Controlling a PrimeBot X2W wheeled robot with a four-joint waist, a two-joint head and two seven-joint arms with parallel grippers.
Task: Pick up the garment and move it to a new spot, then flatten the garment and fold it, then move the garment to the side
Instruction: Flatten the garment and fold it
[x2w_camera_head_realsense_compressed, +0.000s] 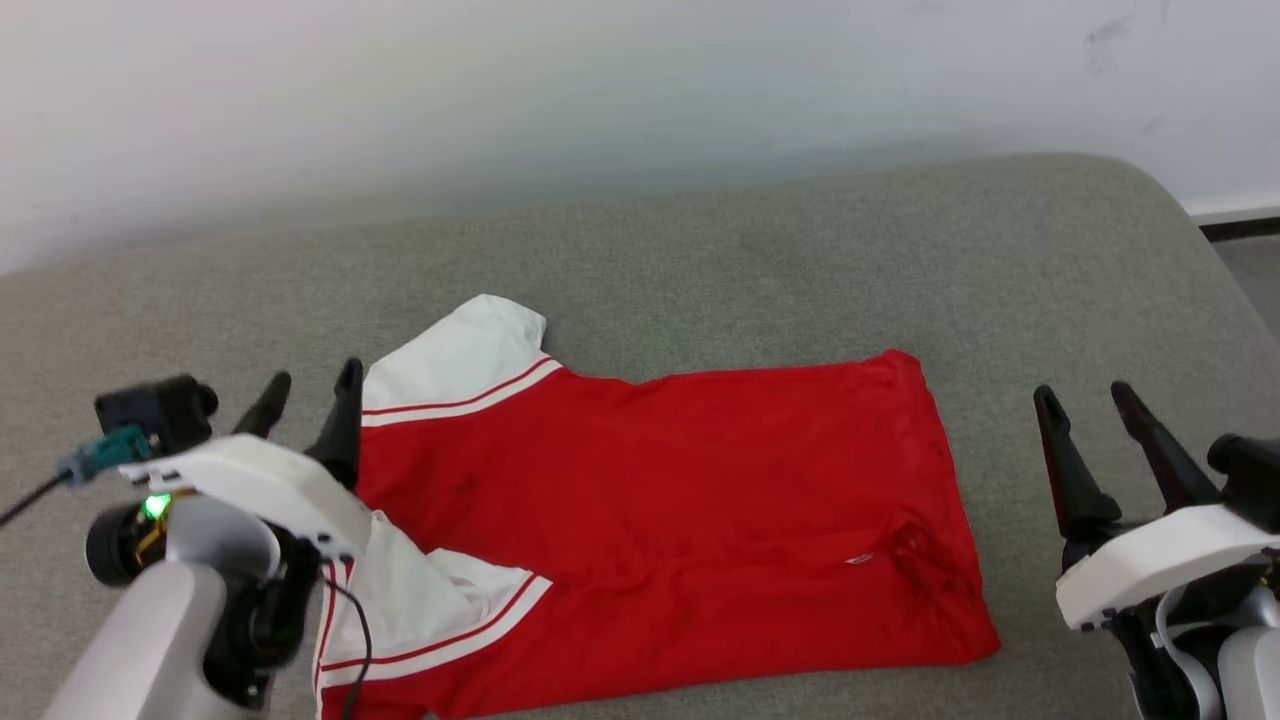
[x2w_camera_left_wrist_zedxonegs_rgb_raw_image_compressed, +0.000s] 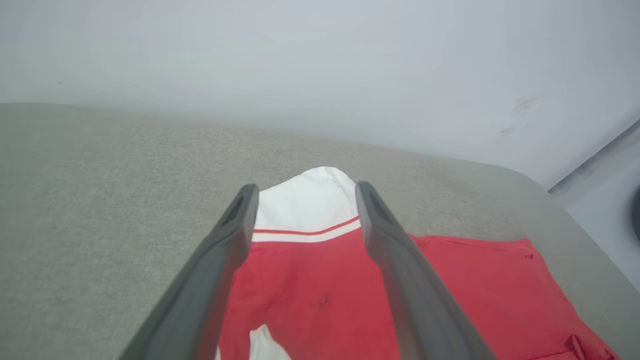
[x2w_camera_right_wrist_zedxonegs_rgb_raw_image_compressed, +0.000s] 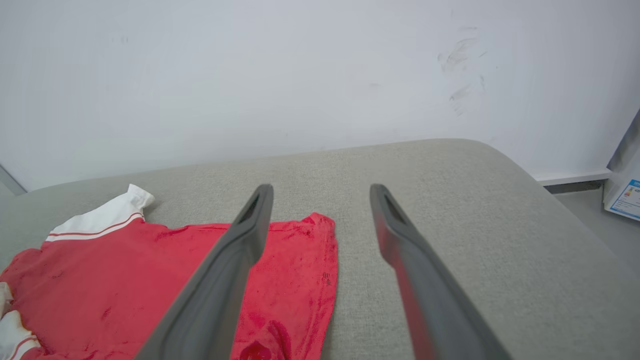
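The left claw (x2w_camera_head_realsense_compressed: 310, 380) has its two dark fingers spread and grips nothing. It sits at the left end of the jersey (x2w_camera_head_realsense_compressed: 650, 480). Its right finger is over the edge of the cloth, and its left finger is over bare cushion (x2w_camera_head_realsense_compressed: 760, 250). In the left wrist view the left claw (x2w_camera_left_wrist_zedxonegs_rgb_raw_image_compressed: 306, 190) frames the white panel with its red-and-white striped trim, and red cloth lies beneath the fingers.

The right claw (x2w_camera_head_realsense_compressed: 1083, 395) is also spread and empty. It is over bare cushion just off the right end of the jersey, clear of the cloth. In the right wrist view the right claw (x2w_camera_right_wrist_zedxonegs_rgb_raw_image_compressed: 322, 190) points toward the far edge, and its left finger crosses the jersey's (x2w_camera_right_wrist_zedxonegs_rgb_raw_image_compressed: 150, 280) far edge in that view.

The jersey (x2w_camera_left_wrist_zedxonegs_rgb_raw_image_compressed: 450, 295) lies folded into a long red rectangle across the grey upholstered cushion, close to the near edge. Both white panels are at its left end. No letters or number show on the upturned face. A small pale tag (x2w_camera_head_realsense_compressed: 860, 559) near its right end is too small to read.

Behind the far edge is a scuffed white wall (x2w_camera_right_wrist_zedxonegs_rgb_raw_image_compressed: 457, 60). By the floor off the cushion's right edge there is a white box with a blue label (x2w_camera_right_wrist_zedxonegs_rgb_raw_image_compressed: 625, 197), its print unreadable
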